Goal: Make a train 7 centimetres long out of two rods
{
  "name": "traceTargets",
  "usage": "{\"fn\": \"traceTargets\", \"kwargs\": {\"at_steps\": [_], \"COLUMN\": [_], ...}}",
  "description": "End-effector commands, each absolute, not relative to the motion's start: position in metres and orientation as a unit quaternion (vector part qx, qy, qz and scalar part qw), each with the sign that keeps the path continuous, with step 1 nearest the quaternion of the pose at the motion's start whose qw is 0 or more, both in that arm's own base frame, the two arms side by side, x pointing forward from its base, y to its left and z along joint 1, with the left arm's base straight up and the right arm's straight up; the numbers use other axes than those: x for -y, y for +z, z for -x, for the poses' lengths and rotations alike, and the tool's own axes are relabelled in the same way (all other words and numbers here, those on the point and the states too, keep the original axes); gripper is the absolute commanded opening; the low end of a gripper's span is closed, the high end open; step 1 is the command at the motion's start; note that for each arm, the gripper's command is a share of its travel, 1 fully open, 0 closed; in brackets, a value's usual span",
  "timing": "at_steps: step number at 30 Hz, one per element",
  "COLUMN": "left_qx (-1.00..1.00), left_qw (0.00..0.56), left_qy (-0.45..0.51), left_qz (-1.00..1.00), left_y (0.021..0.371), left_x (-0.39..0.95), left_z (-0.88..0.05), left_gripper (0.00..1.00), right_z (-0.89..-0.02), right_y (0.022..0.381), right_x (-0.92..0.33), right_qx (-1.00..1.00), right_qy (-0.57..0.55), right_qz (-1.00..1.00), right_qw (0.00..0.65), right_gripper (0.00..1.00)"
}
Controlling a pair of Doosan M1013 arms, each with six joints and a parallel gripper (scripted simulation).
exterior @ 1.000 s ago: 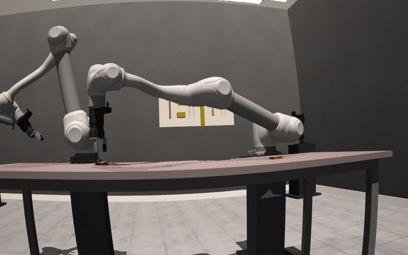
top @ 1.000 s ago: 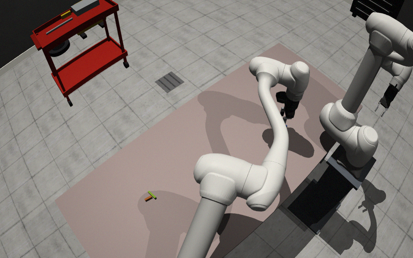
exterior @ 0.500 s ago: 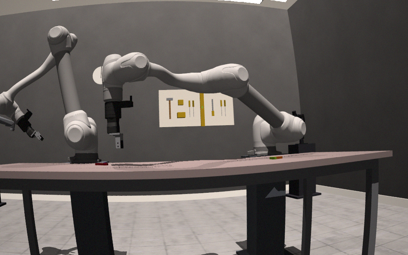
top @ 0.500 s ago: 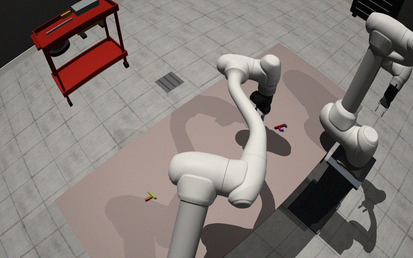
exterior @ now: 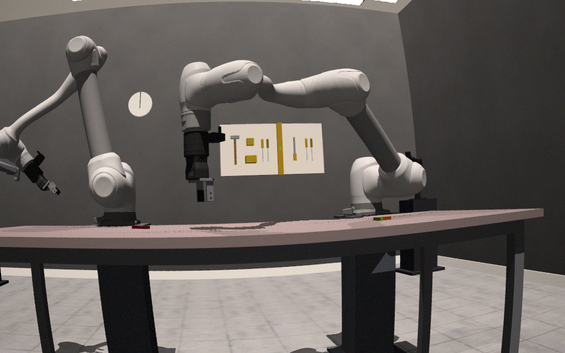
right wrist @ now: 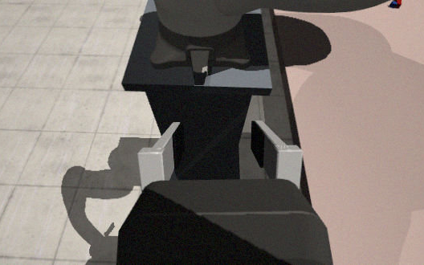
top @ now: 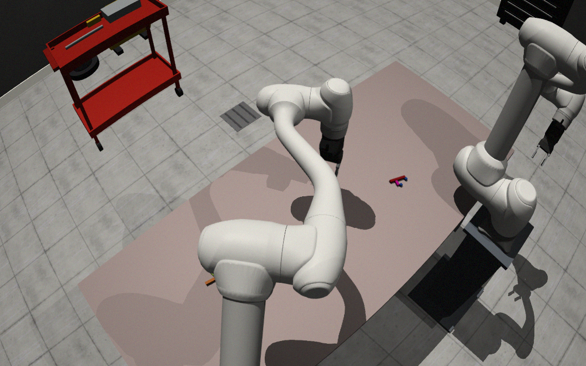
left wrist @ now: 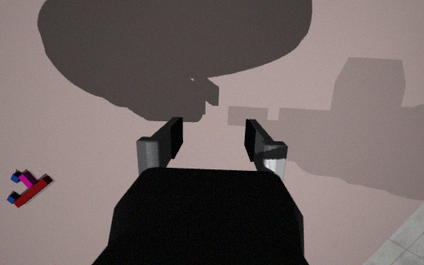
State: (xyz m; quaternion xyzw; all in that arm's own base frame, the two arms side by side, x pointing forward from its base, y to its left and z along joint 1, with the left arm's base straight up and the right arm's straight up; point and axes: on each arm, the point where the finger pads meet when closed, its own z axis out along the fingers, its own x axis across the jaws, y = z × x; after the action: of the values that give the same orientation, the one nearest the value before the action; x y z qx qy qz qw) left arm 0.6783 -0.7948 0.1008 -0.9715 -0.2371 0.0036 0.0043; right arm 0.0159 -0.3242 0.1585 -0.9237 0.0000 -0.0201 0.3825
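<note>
Top view: the left hand (top: 337, 171) (exterior: 205, 199) (left wrist: 214, 131) hangs over the table (top: 249, 204) (exterior: 254, 239) (left wrist: 69, 237) (right wrist: 358, 169), much nearer to the magenta rod (top: 397, 182) (left wrist: 27, 179) than the right hand (top: 538, 160) (exterior: 54, 191) (right wrist: 217, 135), which is off beyond the table's edge. The magenta stands roughly square to the red rod (top: 397, 179) (exterior: 140, 227) (left wrist: 33, 193) (right wrist: 398, 3). The lime rod (top: 212, 274) is almost wholly hidden by the left arm, beside the orange rod (top: 210, 281) (exterior: 388, 217).

Exterior: the left hand is raised between the red, at picture left, and the lime (exterior: 378, 218), well apart at picture right. The lime's long axis cannot be told.

Left wrist: fingers apart, nothing between them. The magenta lies to picture left and slightly low, its long axis slanting down-right towards the red, oblique to the line between the fingers. Gripping it across its sides would need a wrist turn.

Right wrist: fingers apart, empty, above the floor. Magenta plus lime should make seven; the train remains unmade.
</note>
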Motion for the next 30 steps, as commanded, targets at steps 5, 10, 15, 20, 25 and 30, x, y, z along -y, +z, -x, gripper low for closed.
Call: {"fn": "traceTargets", "kwargs": {"at_steps": [5, 10, 15, 20, 25, 30], "left_qx": [0.383, 0.482, 0.574, 0.65, 0.726, 0.796], "left_qw": [-0.001, -0.001, -0.001, -0.001, -0.001, -0.001], "left_qy": [-0.001, -0.001, -0.001, 0.0, 0.0, 0.0], "left_qz": [0.924, 0.876, 0.819, 0.76, 0.688, 0.605], "left_y": [0.105, 0.106, 0.106, 0.106, 0.105, 0.103], "left_x": [0.732, 0.686, 0.64, 0.599, 0.553, 0.506], "left_z": [-0.704, -0.719, -0.729, -0.736, -0.74, -0.742], "left_gripper": [1.0, 1.0, 1.0, 1.0, 1.0, 1.0], "right_z": [-0.016, -0.016, -0.016, -0.016, -0.016, -0.016], "right_y": [0.159, 0.159, 0.159, 0.159, 0.159, 0.159], "right_x": [0.324, 0.324, 0.324, 0.324, 0.324, 0.324], "right_qx": [0.0, 0.0, 0.0, 0.0, 0.0, 0.0], "right_qy": [-0.02, -0.02, -0.02, -0.02, -0.02, -0.02], "right_qz": [0.924, 0.924, 0.924, 0.924, 0.924, 0.924], "right_qw": [0.382, 0.382, 0.382, 0.382, 0.382, 0.382], "right_gripper": [1.0, 1.0, 1.0, 1.0, 1.0, 1.0]}}
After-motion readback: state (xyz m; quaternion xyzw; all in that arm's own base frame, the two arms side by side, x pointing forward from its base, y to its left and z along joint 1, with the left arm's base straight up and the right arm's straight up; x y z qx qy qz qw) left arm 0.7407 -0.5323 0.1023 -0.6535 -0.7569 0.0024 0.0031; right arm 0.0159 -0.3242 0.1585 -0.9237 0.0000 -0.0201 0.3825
